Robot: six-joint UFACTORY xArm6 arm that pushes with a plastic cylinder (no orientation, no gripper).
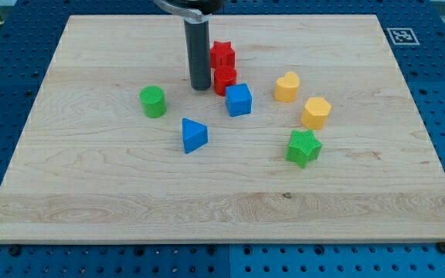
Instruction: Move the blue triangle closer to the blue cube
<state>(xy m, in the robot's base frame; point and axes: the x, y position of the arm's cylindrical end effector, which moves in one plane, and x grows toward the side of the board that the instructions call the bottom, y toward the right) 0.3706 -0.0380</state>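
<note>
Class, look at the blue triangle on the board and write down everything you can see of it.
The blue triangle is a small wedge-shaped block with a ribbed, plastic-looking surface. It lies flat on the wooden board, just left of centre, one corner pointing to the view's right. Nothing touches it. The blue cube sits apart, up and to its right; the green cylinder is up and to its left. My tip stands behind it, not in contact.
</note>
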